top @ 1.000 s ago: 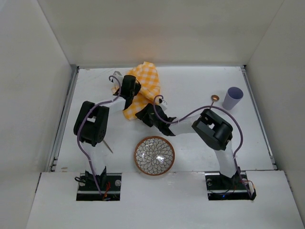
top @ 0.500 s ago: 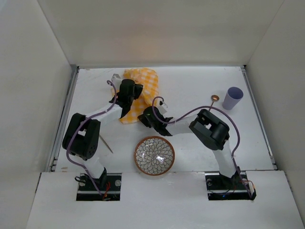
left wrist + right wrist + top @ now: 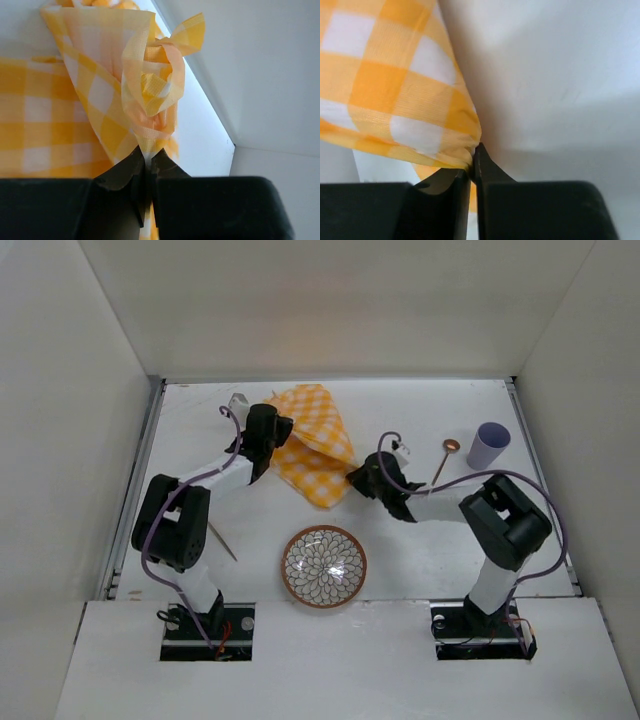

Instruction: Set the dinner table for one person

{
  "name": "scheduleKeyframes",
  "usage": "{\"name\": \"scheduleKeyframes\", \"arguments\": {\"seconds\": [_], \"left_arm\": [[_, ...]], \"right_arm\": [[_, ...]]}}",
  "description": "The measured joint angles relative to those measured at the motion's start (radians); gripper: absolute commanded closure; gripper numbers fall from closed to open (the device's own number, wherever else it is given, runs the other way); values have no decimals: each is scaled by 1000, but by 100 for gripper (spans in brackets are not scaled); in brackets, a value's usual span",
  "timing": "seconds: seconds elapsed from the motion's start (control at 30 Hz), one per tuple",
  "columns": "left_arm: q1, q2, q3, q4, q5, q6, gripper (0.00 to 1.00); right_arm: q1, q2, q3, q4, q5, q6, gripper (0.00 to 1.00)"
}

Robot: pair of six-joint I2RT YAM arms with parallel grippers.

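A yellow-and-white checked cloth (image 3: 312, 440) hangs stretched between my two grippers above the white dinner table (image 3: 400, 410). My left gripper (image 3: 281, 428) is shut on its left corner; the left wrist view shows bunched cloth (image 3: 150, 90) pinched in the jaws (image 3: 148, 159). My right gripper (image 3: 352, 478) is shut on the cloth's right corner, seen in the right wrist view (image 3: 471, 159) with cloth (image 3: 395, 90) spreading left. A patterned bowl (image 3: 323, 566) sits at the front middle. A lilac cup (image 3: 489, 445) stands at the right, a copper-coloured spoon (image 3: 444, 458) beside it.
A thin stick-like utensil (image 3: 222, 541) lies on the table by the left arm. White walls enclose the table on the left, back and right.
My right gripper moved right with its cloth corner, and the cloth spread out wider between the two grippers. The left gripper stayed near the back left.
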Motion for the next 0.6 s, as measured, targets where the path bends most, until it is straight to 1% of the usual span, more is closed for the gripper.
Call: {"name": "scheduleKeyframes", "arguments": {"seconds": [0.03, 0.07, 0.1, 0.17, 0.2, 0.3, 0.47, 0.53, 0.6], "left_arm": [[0, 10, 5, 0, 0, 4, 97], [-2, 22, 11, 0, -2, 8, 97], [-4, 34, 18, 1, -3, 10, 97], [-7, 50, 28, 1, -4, 15, 97], [-7, 54, 30, 1, -5, 17, 97], [-10, 56, 33, 1, -6, 20, 97], [-12, 56, 48, 3, -10, 33, 97], [-13, 56, 50, 4, -13, 39, 97], [-13, 56, 50, 3, -16, 44, 97]], "right_arm": [[-42, -11, 0, 0, -17, -33, 68], [-82, -17, 1, 0, -27, -63, 51], [-115, -21, 1, -3, -38, -95, 41], [-156, -23, 1, -16, -57, -158, 34], [-160, -23, 0, -24, -72, -183, 32], [-150, -23, -8, -27, -129, -229, 32], [-125, -23, -20, -5, -220, -246, 33], [-110, -19, -20, 0, -247, -241, 36], [-93, 0, -20, 26, -278, -222, 42]]}}
